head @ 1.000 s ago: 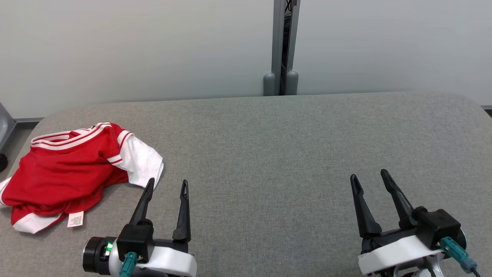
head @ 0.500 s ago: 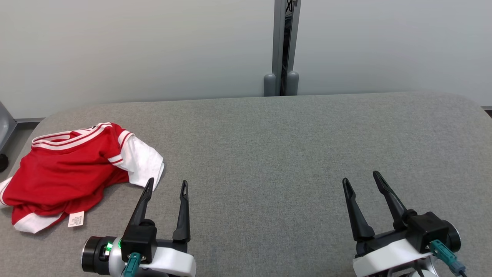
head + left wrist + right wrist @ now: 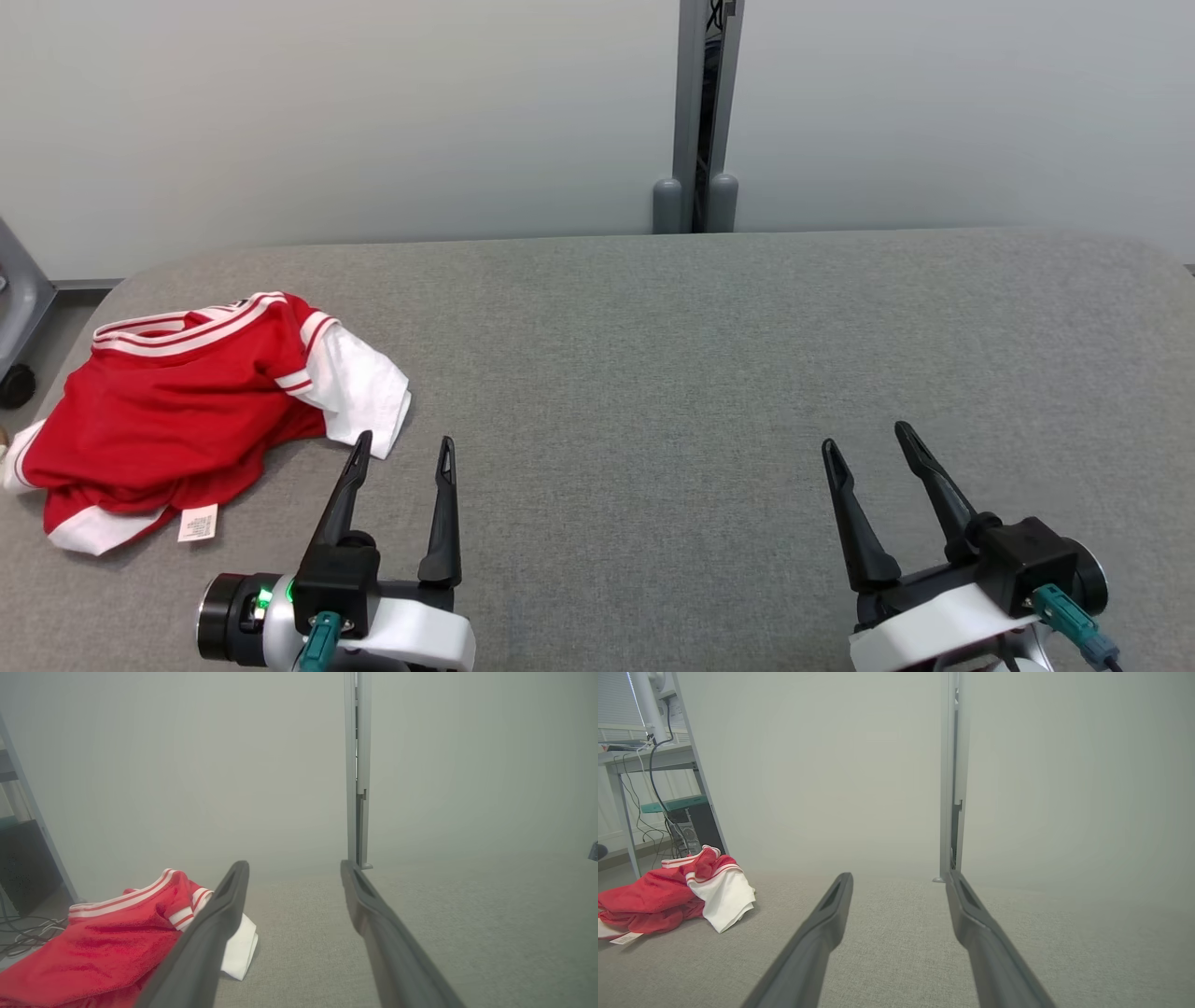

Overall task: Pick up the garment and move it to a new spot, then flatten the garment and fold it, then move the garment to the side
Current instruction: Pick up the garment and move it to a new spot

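While the red garment lies bunched by the left edge of the worktop, open room stretches to its right. Left and right jaws gape wide, holding nothing. A pale wall stands behind.

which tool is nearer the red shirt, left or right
Left. The left tool hangs open right beside the white sleeve of the shirt. The right tool is open far across the grey table, well off to the shirt's right.

garment far left on table
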### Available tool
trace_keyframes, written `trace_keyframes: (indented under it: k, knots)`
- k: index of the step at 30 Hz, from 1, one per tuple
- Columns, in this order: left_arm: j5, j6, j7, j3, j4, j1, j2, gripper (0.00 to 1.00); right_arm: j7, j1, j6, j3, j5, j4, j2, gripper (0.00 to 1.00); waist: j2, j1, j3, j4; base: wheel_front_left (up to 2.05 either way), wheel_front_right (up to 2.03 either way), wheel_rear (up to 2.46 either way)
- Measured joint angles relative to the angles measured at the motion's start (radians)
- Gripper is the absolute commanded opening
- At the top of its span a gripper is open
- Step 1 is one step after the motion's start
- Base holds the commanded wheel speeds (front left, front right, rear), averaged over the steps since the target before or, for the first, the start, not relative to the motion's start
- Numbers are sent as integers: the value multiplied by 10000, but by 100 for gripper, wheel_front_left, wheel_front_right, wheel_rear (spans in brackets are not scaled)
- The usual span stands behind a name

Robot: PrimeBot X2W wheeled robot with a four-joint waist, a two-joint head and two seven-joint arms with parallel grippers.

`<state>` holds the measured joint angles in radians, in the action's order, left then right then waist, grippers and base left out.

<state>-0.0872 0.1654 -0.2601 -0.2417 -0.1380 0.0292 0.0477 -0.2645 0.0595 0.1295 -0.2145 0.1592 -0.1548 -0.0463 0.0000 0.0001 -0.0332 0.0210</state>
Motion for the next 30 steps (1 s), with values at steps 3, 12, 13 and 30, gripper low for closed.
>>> trace_keyframes:
  k: [3,12,13,30]
  knots:
    - [0,79,0,-4,35,7,0,100,0,3,0,-113,90,-12,-4,100,0,0,7,287,0,0,0]
    - [-33,119,0,94,90,-3,0,100,0,-75,0,-213,105,-10,-4,100,0,0,-1,1267,0,0,0]
    - [-46,125,0,127,111,-13,4,100,0,-88,0,-232,107,-12,-4,100,0,0,-13,1383,0,0,0]
    - [-182,188,-2,314,270,-210,4,100,-2,-290,0,-278,213,12,-4,100,0,0,-174,3253,0,0,0]
